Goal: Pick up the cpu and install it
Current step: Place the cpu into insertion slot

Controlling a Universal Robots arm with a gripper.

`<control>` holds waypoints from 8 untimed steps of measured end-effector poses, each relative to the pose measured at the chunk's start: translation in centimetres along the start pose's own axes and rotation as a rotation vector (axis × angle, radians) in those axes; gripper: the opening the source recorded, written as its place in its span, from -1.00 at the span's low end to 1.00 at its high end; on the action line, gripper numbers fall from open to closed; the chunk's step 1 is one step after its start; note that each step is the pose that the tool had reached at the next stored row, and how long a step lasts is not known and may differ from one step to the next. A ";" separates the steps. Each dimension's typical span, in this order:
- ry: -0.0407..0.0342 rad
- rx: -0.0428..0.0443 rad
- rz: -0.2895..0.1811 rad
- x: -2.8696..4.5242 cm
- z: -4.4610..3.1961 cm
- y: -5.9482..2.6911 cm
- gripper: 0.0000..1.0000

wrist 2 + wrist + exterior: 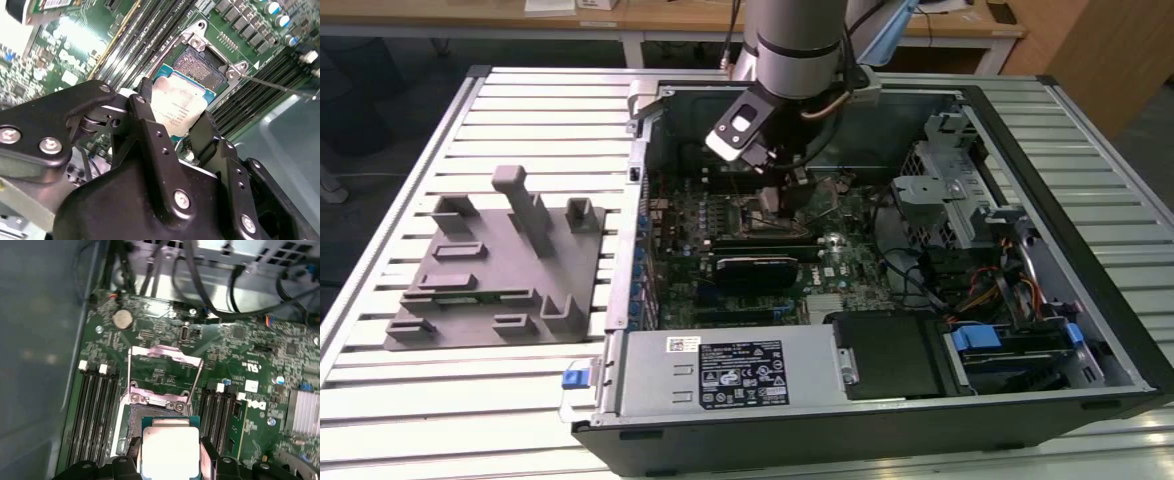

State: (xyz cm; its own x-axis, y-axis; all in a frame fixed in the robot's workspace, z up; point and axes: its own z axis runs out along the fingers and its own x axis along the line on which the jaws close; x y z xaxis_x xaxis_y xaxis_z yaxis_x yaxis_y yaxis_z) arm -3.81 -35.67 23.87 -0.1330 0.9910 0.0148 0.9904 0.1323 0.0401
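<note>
Cpu (177,107) is inside the open pc case (854,440), which lies on a slatted metal table (454,420). On the exterior view's left, beside the case, sits a grey fixture (500,270), well apart from the arm (794,45). Arm reaches down into the case over the green mobo (240,340). Psu (707,375) sits along the case's near edge. Gripper (175,115) hangs right over the socket (200,65). Socket's metal frame (165,370) is flipped up w/ wire lever (280,87) swung out. Jaws half open, pinching the cpu by two opposite edges betw. black fingers (150,125), silver top facing the wrist cams. Chip overlaps socket's edge; can't tell if touching. Coin cell (121,318) sits beyond the frame.
</note>
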 end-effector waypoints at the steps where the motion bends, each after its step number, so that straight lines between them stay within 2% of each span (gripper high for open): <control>1: -0.0007 -0.0003 0.019 0.00 0.04 0.00 0.08; 5: -0.0054 -0.0010 0.089 0.00 0.14 0.00 0.08; 8: -0.0135 -0.0012 0.125 0.00 0.17 0.00 0.08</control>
State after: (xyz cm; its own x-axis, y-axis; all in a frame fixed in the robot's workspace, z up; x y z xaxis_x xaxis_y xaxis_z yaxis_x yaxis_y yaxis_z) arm -3.81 -35.67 23.70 -0.0082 0.9999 0.0063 0.9992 0.0079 0.0399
